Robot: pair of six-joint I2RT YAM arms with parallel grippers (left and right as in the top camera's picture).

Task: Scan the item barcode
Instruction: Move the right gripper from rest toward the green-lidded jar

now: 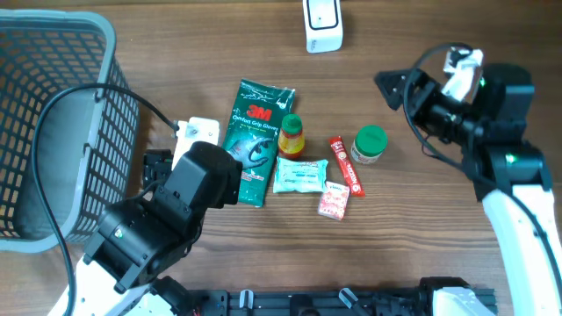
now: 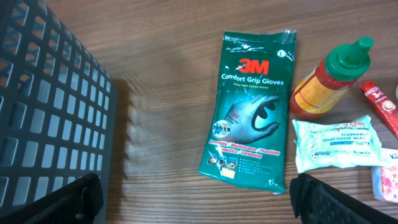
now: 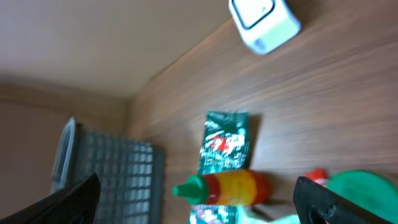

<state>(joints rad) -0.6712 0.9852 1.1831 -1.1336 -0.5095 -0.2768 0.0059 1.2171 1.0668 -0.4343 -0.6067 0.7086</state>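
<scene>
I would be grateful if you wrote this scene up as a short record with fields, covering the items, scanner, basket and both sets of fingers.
surface: wooden table
scanner: white, at the far edge
basket: grey mesh, on the robot's left side
items, clustered mid-table: 3M glove pack, sauce bottle, wipes pack, red sachet, pink packet, green-lidded jar
left fingers: open, empty, over the glove pack's near end
right fingers: open, empty, raised above the table
status: no item picked up yet
</scene>
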